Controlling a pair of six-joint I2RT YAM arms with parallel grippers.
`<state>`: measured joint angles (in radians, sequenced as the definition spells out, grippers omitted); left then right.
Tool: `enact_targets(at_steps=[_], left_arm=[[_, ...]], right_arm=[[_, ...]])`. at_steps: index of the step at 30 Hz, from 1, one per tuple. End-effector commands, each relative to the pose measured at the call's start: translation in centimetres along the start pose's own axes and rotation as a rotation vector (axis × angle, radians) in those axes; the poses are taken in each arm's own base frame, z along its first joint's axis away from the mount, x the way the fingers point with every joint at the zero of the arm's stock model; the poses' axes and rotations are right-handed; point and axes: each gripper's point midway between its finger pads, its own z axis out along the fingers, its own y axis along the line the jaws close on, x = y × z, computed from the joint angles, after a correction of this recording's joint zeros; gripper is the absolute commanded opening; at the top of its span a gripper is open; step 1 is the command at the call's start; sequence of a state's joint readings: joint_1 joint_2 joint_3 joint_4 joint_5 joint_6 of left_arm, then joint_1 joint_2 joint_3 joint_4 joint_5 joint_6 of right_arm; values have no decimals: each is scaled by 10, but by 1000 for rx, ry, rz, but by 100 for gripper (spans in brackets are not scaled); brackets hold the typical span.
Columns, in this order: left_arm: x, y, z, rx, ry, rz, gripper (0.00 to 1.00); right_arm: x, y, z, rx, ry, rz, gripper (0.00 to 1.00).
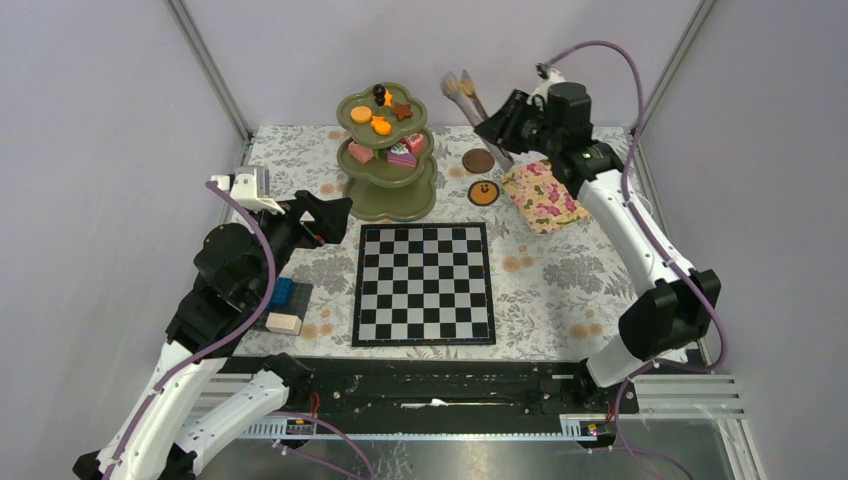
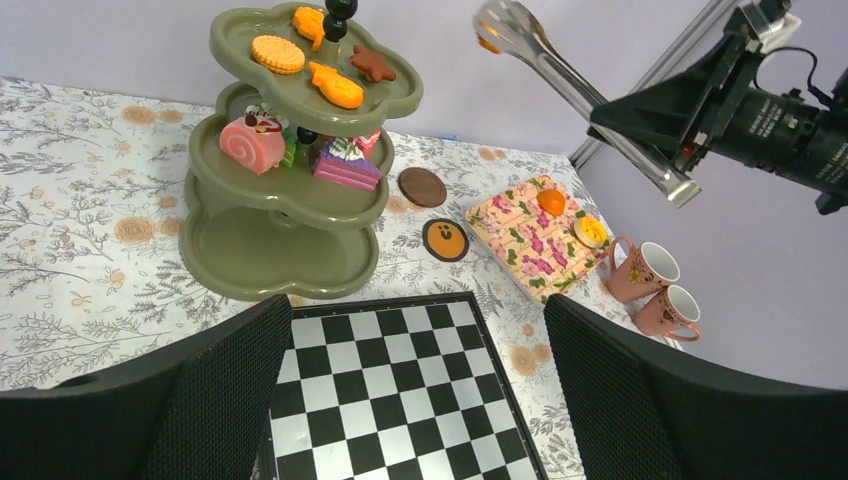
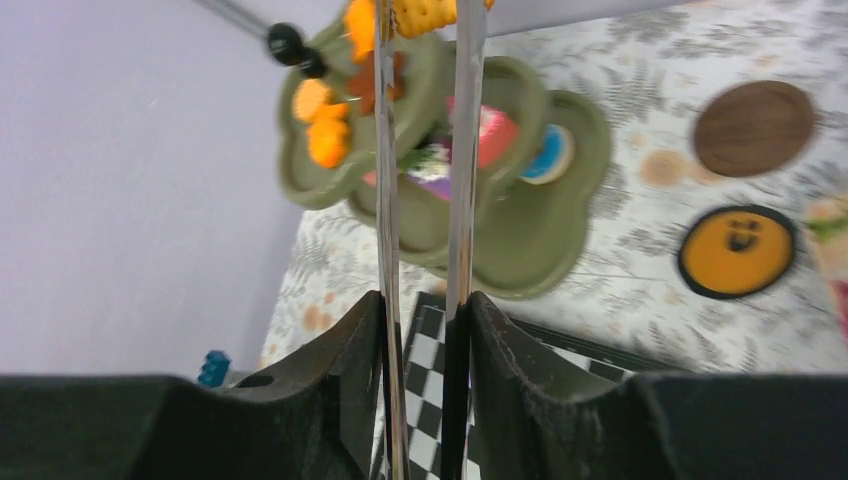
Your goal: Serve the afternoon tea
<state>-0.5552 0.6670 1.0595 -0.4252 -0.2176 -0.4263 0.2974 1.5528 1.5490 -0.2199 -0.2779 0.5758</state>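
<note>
— Where is the stand (image 1: 390,205) sitting?

— It is sitting by the far edge of the worktop (image 1: 540,290), a bit left of the middle. Pastries (image 2: 337,86) are lying on its top two plates.

— What are the right jaws doing?

— They are squeezing partly shut on the handle end of the tongs (image 2: 575,90). The tongs are sticking out long and straight from the jaws, pointing toward the far left corner, past the right side of the stand.

— Are the tongs carrying anything?

— A biscuit (image 3: 428,14) is showing between the tips. I am guessing they are pinching it, but the tips are running off the top of the wrist view, so I am not sure.

— So which way is the stand lying from the tips?

— To the left and lower down. The tips are hanging in the air near the top plate, not touching it. I am thinking the biscuit is needing to go left and down.

— And the left jaws?

— They are standing wide open, holding nothing, high in the air to the near left of the stand. They are nearer the stand, but the right arm (image 1: 620,215) is carrying the food.

— What else is waiting?

— Two more pastries are lying on the tray (image 2: 520,245) toward the far right corner, and two cups (image 2: 645,272) are waiting by the right edge.
</note>
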Motion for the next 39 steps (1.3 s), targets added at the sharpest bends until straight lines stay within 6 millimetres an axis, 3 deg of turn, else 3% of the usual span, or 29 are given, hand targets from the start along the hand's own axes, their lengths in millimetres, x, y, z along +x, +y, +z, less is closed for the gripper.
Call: enact_targets(at_steps=[1,7,19,29,39], left_arm=[[-21,-3,-9,1,-58,-5,99],[-21,-2,-10,-2,-58,-2,99],[-19,-1,-8,-6,-51,0,99],[-19,-4,-7,3,-47,-1,99],[-19,1,-10,-12,-52,14,99]], right_arm=[[0,60,12,-150,26,-43,31],[21,90,24,-199,99,-74,30],[57,123,22,-308,213,-39,30],[62,119,41,-305,214,9,30],[64,101,58,-234,189,13,30]])
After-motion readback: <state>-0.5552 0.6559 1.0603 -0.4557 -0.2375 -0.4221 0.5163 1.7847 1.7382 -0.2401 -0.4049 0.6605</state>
